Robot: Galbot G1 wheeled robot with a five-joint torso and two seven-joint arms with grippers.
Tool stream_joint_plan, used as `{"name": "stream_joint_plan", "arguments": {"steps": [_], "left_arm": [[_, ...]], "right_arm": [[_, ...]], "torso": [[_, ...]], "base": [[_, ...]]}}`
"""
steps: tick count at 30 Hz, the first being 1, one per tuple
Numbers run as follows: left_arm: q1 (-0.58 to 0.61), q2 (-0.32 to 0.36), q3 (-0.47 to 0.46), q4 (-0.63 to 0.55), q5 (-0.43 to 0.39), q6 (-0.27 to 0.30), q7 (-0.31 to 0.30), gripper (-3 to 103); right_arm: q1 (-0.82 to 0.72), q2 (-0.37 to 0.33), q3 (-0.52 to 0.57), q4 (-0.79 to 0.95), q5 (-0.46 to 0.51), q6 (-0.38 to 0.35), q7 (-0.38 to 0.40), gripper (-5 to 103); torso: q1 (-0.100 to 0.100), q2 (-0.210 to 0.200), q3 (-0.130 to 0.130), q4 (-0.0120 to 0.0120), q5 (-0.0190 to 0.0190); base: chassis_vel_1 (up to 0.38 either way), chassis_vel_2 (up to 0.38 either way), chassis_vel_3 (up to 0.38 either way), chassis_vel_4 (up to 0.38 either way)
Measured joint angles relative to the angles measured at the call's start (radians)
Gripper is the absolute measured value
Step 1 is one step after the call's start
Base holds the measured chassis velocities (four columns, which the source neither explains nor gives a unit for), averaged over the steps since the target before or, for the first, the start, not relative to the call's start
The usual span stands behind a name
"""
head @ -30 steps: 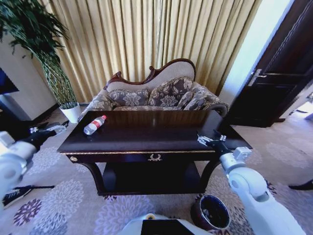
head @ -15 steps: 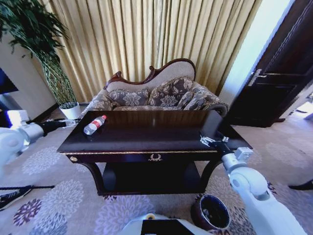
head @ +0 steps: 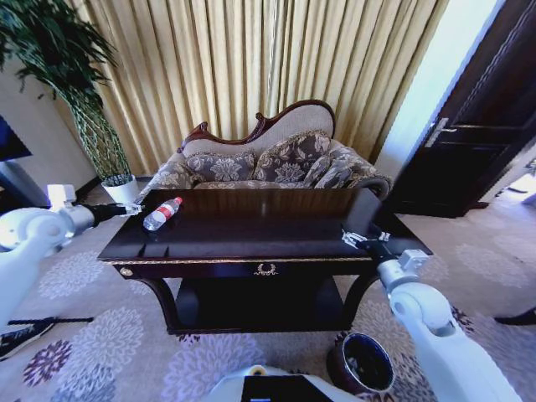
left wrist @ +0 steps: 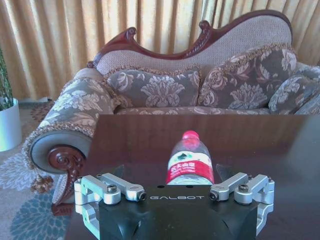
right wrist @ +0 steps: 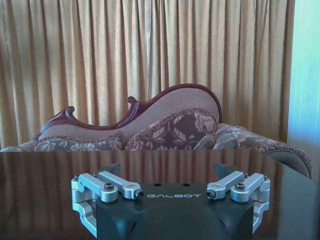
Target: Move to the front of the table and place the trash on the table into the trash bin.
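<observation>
Our left claw (left wrist: 174, 187) hangs wide open at the counter's (head: 251, 234) end, the bottle (left wrist: 190, 164) lying just ahead between its jaws, lined up for a grab. Our right claw (head: 358, 239), also spread, waits above the counter's right end.

bright daylight via curtains (head: 251, 75) | glare on table (head: 276, 219) | fisheye edges

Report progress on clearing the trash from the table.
Done: the robot stands at the front of the table. In hand: the left gripper, fingers open, is lined up beside the bottle at the table's left end, not yet gripping it. The right gripper hovers open over the table's right end. Left: grasp the bottle and drop it into the trash bin on the floor at front right.
</observation>
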Motion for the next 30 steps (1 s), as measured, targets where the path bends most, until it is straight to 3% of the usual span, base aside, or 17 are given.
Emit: {"name": "stream_joint_plan", "arguments": {"steps": [10,30], "left_arm": [[-0.077,-0.07,0.119,0.022,0.058,-0.001,-0.017,100],[-0.03,-0.063,0.08,0.039,0.085,-0.003,0.017,100]], "right_arm": [[0.015,-0.013,0.006,-0.023,0.0,0.012,0.0,100],[0.086,-0.022,-0.044,-0.055,0.009,0.012,0.0,100]], "torso": [[0.0,0.0,0.0,0.0,0.0],[0.0,0.0,0.0,0.0001,0.0]], "base": [[0.0,0.0,0.0,0.0],[0.0,0.0,0.0,0.0]]}}
